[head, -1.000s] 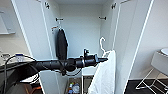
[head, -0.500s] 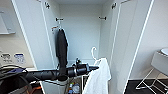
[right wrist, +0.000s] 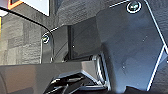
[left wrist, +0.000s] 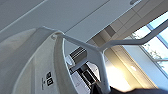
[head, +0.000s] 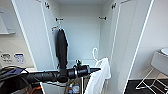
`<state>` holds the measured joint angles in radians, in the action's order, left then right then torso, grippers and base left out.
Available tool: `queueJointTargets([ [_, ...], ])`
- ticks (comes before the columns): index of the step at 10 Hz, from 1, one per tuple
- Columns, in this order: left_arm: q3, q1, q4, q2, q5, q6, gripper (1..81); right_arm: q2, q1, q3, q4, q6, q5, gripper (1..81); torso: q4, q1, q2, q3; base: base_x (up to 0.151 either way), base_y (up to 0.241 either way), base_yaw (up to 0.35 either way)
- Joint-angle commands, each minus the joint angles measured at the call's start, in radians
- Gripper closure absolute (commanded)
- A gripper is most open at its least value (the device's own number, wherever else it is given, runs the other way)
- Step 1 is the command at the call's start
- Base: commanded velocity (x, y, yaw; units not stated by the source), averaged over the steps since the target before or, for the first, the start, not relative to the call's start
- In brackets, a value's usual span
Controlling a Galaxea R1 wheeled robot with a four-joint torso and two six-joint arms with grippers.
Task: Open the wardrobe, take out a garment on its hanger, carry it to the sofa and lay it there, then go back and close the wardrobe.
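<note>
The wardrobe point(head: 80, 30) stands in front of me with both white doors swung wide. My left arm reaches in from the left, and my left gripper point(head: 96, 70) is shut on the white hanger point(head: 94, 53), whose curved hook stands free of the rail. The white garment point(head: 100, 76) droops from that hanger just in front of the wardrobe opening. Close up in the left wrist view, the hanger point(left wrist: 100, 50) branches over the garment's collar point(left wrist: 27, 62). A black T-shirt point(head: 61, 47) still hangs inside on the left.
The open right door point(head: 127, 45) juts toward me beside the garment. A white seat on thin wire legs point(head: 157, 67) stands on the dark floor at the right. Small items point(head: 73, 87) lie low in the wardrobe. The right wrist view looks at dark carpet point(right wrist: 22, 37).
My left arm has drawn back toward me, bringing the hanger and white garment leftward and lower, out from the wardrobe's right side. The black T-shirt has stayed in place.
</note>
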<state>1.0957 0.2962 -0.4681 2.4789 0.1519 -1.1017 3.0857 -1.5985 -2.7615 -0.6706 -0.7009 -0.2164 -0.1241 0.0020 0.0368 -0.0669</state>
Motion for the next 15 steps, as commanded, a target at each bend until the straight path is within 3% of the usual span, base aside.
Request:
queueJointTargets([
  [1,-0.023,-0.148,-0.024,-0.003,0.081,0.008,81.1,0.006,0.036,0.005,-0.001,0.000,0.032,1.0,0.000,0.000,0.000,0.000,0.000,0.000,0.000],
  [6,-0.011,-0.137,-0.021,-0.015,0.112,0.000,81.1,0.006,0.033,0.002,0.000,0.000,0.032,1.0,0.000,0.000,0.000,0.000,0.000,0.000,0.000],
  [15,-0.056,-0.099,-0.058,-0.063,0.100,0.002,81.1,-0.011,0.015,0.010,-0.004,0.007,0.014,1.0,0.000,0.000,0.000,0.000,0.000,0.000,-0.160],
])
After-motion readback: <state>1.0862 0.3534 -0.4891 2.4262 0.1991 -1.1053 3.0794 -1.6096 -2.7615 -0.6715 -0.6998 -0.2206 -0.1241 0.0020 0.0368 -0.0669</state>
